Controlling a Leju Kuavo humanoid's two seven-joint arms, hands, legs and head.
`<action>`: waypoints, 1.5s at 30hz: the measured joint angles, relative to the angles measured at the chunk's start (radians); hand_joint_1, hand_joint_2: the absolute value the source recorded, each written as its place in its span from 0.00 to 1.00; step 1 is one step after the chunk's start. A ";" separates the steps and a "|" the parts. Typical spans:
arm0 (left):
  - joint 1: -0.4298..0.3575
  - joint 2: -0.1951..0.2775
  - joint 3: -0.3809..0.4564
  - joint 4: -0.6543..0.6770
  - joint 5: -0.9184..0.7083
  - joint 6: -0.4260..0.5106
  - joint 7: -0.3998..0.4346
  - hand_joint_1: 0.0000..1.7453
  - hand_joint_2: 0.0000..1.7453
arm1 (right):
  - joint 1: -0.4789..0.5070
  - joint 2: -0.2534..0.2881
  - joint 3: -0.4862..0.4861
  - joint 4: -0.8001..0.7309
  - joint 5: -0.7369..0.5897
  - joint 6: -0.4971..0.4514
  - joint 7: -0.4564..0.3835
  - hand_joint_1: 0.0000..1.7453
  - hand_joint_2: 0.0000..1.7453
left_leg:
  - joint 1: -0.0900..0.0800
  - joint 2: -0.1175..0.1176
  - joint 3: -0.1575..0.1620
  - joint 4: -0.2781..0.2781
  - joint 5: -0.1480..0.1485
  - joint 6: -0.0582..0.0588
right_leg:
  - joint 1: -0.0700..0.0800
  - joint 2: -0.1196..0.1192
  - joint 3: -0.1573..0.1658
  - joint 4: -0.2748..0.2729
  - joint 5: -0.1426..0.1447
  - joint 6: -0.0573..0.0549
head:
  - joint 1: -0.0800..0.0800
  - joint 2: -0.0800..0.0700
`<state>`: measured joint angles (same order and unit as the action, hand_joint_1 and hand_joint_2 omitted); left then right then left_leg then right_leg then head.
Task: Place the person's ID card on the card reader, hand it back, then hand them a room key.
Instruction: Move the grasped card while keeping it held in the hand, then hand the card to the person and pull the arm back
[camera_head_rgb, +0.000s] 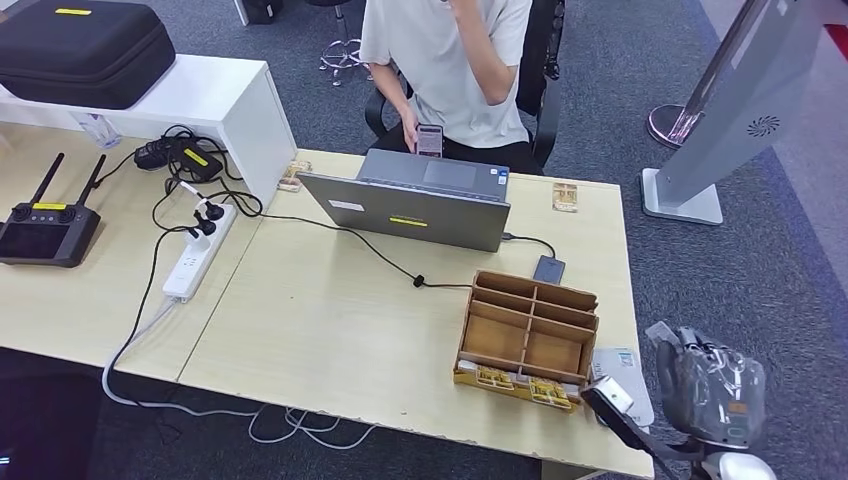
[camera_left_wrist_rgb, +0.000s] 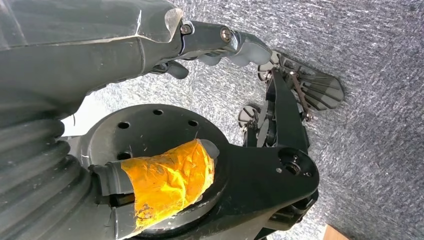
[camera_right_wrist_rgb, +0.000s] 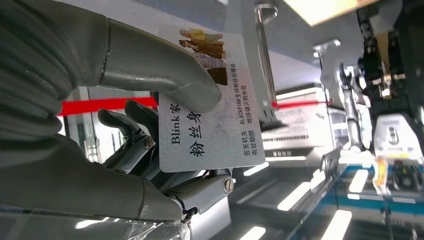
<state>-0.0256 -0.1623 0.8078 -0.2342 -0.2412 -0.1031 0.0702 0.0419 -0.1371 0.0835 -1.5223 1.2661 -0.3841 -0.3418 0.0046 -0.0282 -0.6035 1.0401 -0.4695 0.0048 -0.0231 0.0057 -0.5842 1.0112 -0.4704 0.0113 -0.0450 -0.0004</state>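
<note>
ID card (camera_right_wrist_rgb: 210, 105) sits pinched between the right hand's (camera_right_wrist_rgb: 150, 125) thumb and fingers.

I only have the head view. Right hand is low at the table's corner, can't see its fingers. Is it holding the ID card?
Observer: Yes. In the right wrist view the right hand pinches the ID card under its thumb.
Operator: Printed side visible?
Observer: Yes, printed text faces that camera.
Operator: Left hand?
Observer: The left hand holds nothing, over grey carpet.
</note>
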 joint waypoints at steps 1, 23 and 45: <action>0.000 0.000 0.001 0.000 -0.003 0.000 0.000 0.00 1.00 | 0.000 0.006 0.008 0.021 0.001 0.000 0.000 1.00 1.00 | 0.000 0.000 0.000 0.000 0.000 0.000 | 0.000 0.000 0.000 0.000 0.000 0.000 | 0.000 0.000; -0.004 0.000 0.020 0.000 -0.022 0.001 0.000 0.00 1.00 | -0.008 0.063 0.158 0.297 0.010 -0.026 0.036 1.00 1.00 | 0.000 0.000 0.000 0.000 0.000 0.000 | 0.000 0.000 0.000 0.000 0.000 0.000 | 0.000 0.000; -0.007 0.003 0.038 0.000 -0.041 0.014 0.003 0.00 1.00 | -0.124 0.063 0.162 0.184 0.012 -0.018 0.054 1.00 1.00 | 0.000 0.002 0.000 0.000 0.001 0.000 | 0.000 0.001 0.000 0.000 0.001 -0.001 | 0.000 0.000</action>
<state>-0.0327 -0.1589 0.8457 -0.2342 -0.2824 -0.0892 0.0736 -0.0826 -0.0744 0.2451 -1.3380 1.2777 -0.4018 -0.2876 0.0045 -0.0263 -0.6036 1.0401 -0.4688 0.0046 -0.0231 0.0071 -0.5846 1.0116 -0.4698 0.0107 -0.0450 -0.0004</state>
